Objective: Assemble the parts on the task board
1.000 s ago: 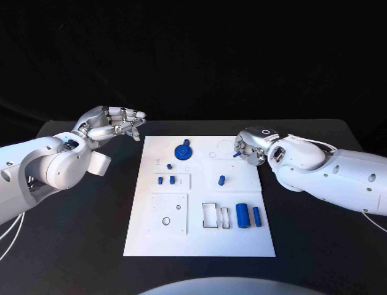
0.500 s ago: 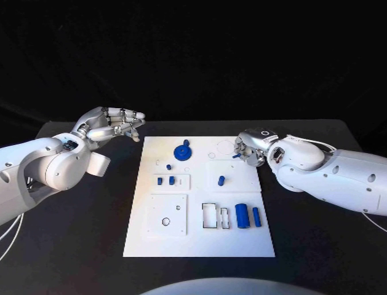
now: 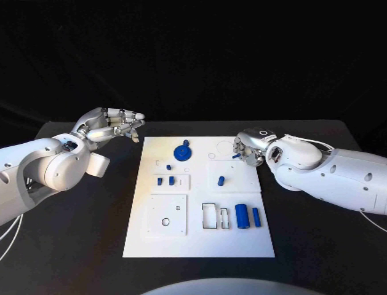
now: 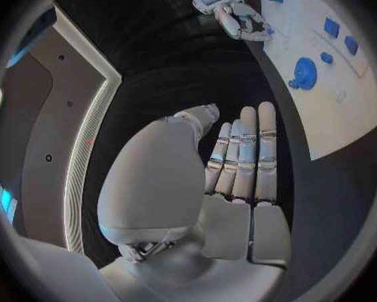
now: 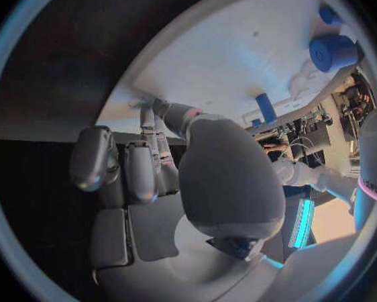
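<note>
The white task board lies in the middle of the table. On it are a blue gear, a short blue peg, two small blue pieces and two blue cylinders near the right edge. My right hand hovers at the board's far right edge, fingers curled, and seems to pinch a small blue part at its fingertips. My left hand hangs off the board's far left corner and holds nothing; its fingers lie straight and side by side. The gear also shows in the left wrist view.
Empty outlined slots sit next to the cylinders, and a square plate with a hole lies on the board's left half. Black table surface surrounds the board on both sides. The right wrist view shows the board with a cylinder.
My right arm has stayed in place. The left hand and the parts on the board have stayed where they were.
</note>
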